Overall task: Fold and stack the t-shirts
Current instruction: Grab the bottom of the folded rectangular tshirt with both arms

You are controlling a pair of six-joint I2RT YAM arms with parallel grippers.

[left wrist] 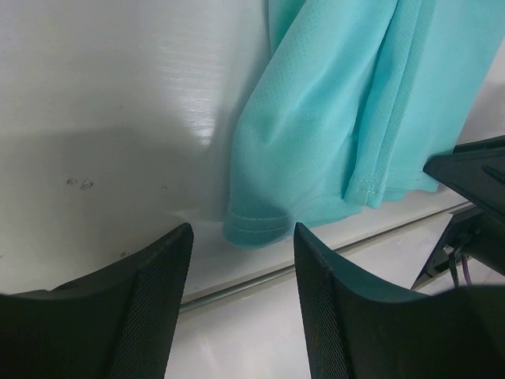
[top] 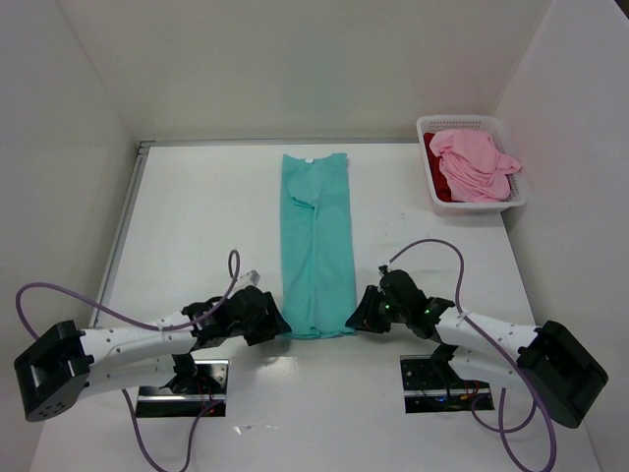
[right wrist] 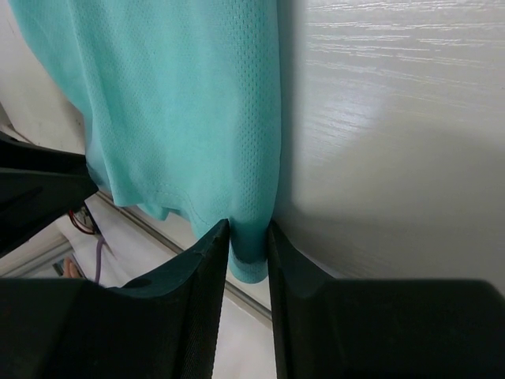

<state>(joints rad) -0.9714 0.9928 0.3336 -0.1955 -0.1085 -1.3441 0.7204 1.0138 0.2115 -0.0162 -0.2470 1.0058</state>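
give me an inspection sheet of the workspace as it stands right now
surface: white table, a few small dark specks in the left wrist view
job's things: teal t-shirt folded into a long strip, lying lengthwise at centre; pink t-shirt crumpled on top of the dark red t-shirt in the white basket at the far right
clutter: nothing seen
grippers: left gripper open, the shirt's near left hem corner just ahead of it; right gripper closing on the near right hem corner
cables: purple cables loop off both arms above the table
surroundings: plain white walls on three sides
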